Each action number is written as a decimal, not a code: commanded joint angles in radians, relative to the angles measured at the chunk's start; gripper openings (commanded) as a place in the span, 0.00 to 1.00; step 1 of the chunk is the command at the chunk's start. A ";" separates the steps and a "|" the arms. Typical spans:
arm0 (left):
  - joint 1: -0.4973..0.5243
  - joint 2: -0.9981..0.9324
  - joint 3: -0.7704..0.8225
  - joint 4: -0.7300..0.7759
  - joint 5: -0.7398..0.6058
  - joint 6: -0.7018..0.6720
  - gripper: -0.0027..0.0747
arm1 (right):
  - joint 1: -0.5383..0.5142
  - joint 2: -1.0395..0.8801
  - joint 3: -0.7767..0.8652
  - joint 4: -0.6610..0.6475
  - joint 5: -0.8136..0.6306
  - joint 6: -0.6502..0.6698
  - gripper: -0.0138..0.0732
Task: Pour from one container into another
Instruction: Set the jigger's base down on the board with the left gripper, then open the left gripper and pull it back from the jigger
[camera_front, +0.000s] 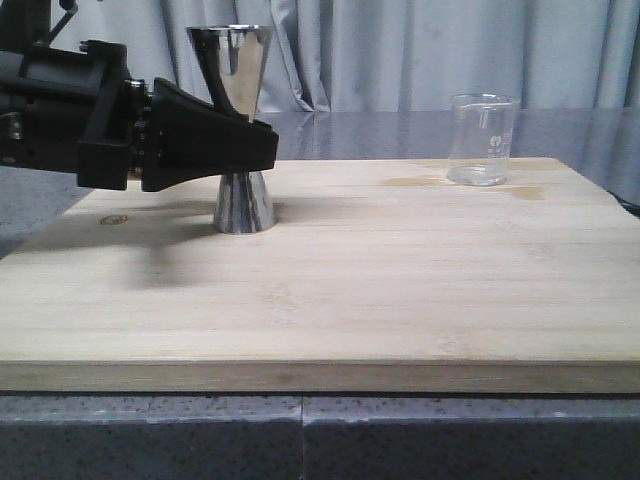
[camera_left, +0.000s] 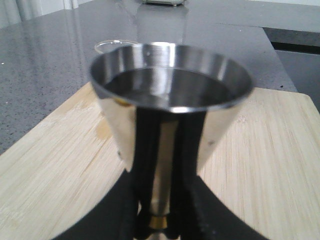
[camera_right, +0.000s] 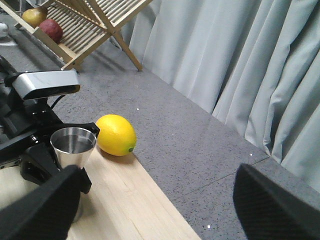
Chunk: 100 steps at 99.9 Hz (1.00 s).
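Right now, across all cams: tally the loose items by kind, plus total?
Glass beaker: 1
Steel jigger: 1, held at the waist by the left hand
Lemon: 1
Fruit on the wooden rack: 2, one yellowish, one red
Total: 5

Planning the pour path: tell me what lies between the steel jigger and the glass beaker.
Nothing: in the front view, only bare bamboo board separates the steel jigger from the glass beaker.
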 joint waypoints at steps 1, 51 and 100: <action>-0.004 -0.026 -0.014 -0.001 0.076 -0.004 0.15 | -0.007 -0.015 -0.022 0.050 -0.009 -0.005 0.78; -0.004 -0.026 -0.014 0.001 0.076 -0.010 0.46 | -0.007 -0.015 -0.022 0.050 -0.009 -0.005 0.78; -0.004 -0.026 -0.014 -0.019 0.076 -0.012 0.58 | -0.007 -0.015 -0.022 0.050 -0.008 -0.005 0.78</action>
